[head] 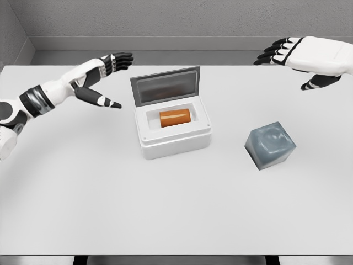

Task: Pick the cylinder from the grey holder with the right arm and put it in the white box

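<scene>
An orange cylinder (175, 117) lies on its side inside the white box (174, 142), whose grey lid (165, 85) stands open at the back. The grey holder (269, 144), a tilted cube-like block, sits on the table to the right of the box with nothing in it. My right hand (289, 58) hovers high at the upper right, above and behind the holder, fingers spread and holding nothing. My left hand (113, 77) is raised left of the box, fingers extended, thumb pointing toward the lid, also holding nothing.
The white table (165, 210) spans the view, with a grey wall behind its far edge. Only the box and the holder stand on it.
</scene>
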